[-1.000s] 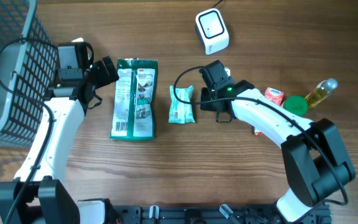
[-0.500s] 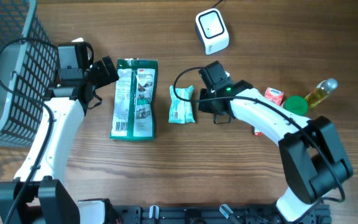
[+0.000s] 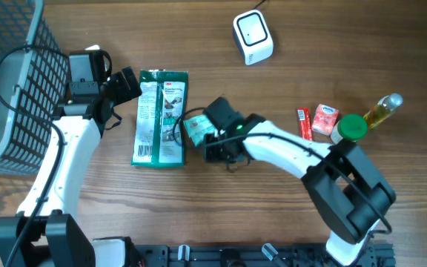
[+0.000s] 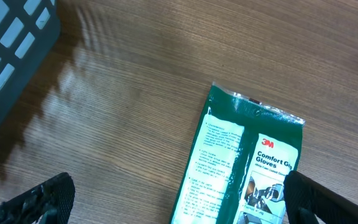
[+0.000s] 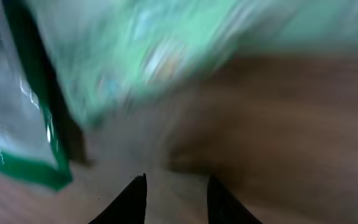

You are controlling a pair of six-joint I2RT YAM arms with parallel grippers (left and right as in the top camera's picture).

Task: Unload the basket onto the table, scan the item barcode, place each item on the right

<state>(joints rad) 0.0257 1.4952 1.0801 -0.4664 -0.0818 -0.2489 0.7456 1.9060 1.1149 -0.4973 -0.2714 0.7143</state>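
Note:
A small teal packet (image 3: 194, 127) lies tilted against the right edge of a green glove package (image 3: 160, 117). My right gripper (image 3: 208, 141) sits just right of the packet, low over the table. The right wrist view is blurred: the packet (image 5: 166, 50) fills the top, the glove package (image 5: 17, 112) is at left, and my right gripper (image 5: 177, 190) shows a gap with only table between its fingertips. My left gripper (image 3: 128, 83) is wide open over the glove package's (image 4: 247, 162) top left corner. The white scanner (image 3: 252, 35) stands at the back.
A dark plastic basket (image 3: 6, 74) fills the far left. At the right stand a red stick packet (image 3: 303, 123), a small red box (image 3: 325, 116), a green-lidded jar (image 3: 352, 126) and a bottle of yellow liquid (image 3: 384, 110).
My right arm has swept left across the table. The teal packet has shifted left and turned, from the table's middle to the glove package's edge. The left arm has stayed still.

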